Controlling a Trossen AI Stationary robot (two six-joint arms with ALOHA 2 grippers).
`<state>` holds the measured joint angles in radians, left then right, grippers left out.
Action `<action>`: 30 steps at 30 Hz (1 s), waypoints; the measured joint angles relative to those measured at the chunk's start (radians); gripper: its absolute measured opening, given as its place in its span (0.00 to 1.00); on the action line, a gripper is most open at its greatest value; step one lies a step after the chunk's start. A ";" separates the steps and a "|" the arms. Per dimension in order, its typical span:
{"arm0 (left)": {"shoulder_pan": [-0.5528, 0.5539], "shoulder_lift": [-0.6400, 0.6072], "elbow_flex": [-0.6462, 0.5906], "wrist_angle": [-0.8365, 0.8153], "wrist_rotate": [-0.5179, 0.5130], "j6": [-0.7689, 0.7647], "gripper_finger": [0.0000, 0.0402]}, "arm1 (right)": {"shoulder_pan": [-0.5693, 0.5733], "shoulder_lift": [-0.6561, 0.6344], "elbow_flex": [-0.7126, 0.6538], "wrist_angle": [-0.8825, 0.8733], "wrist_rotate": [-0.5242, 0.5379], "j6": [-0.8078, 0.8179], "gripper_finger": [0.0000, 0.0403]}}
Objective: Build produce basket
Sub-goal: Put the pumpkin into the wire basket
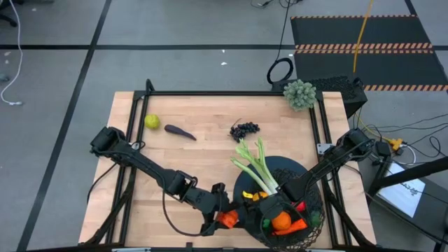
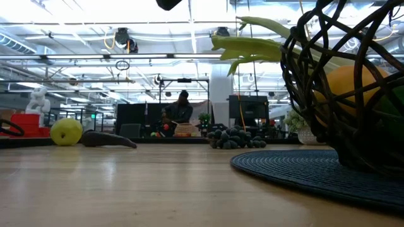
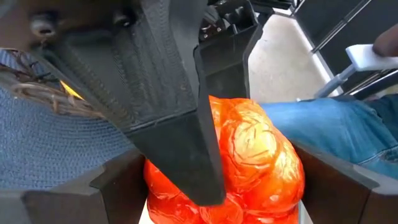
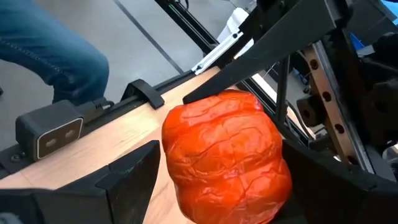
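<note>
No readable text, label, brand, number or sign anywhere in these views.

The tabletop [image 1: 175, 161] is pale wooden planks inside a black frame. Near its far left corner lies a yellow-green apple [image 1: 152, 122], with a dark purple eggplant [image 1: 180, 131] just beside it, toward the middle. A bunch of dark grapes [image 1: 244, 129] sits past the centre, nearer the far edge. A grey-green bumpy clump [image 1: 299, 94] rests at the far right corner. A round dark woven mat [image 1: 288, 166] lies by the near right corner, under the basket [image 1: 316, 218].
</note>
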<state>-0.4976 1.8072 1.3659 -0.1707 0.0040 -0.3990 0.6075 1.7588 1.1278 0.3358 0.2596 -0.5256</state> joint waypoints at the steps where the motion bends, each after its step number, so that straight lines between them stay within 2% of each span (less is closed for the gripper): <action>1: 0.000 0.000 0.000 0.000 0.000 0.007 0.85 | 0.000 0.000 0.000 -0.001 0.000 -0.001 0.80; 12: 0.000 0.000 -0.001 0.042 0.013 0.024 0.85 | 0.001 -0.003 0.000 0.002 -0.002 0.001 0.68; 20: 0.002 0.000 0.000 0.080 -0.008 0.029 0.98 | 0.006 0.001 -0.002 -0.019 0.001 0.029 0.68; 27: 0.006 -0.010 0.000 0.047 0.004 0.080 0.97 | 0.031 0.000 -0.002 -0.023 0.029 0.070 0.68; 30: 0.008 -0.045 0.000 0.012 -0.034 0.103 0.97 | 0.049 -0.009 -0.002 -0.035 0.031 0.094 0.68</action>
<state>-0.4892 1.7621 1.3659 -0.1588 -0.0304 -0.2965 0.6567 1.7501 1.1255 0.3008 0.2904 -0.4321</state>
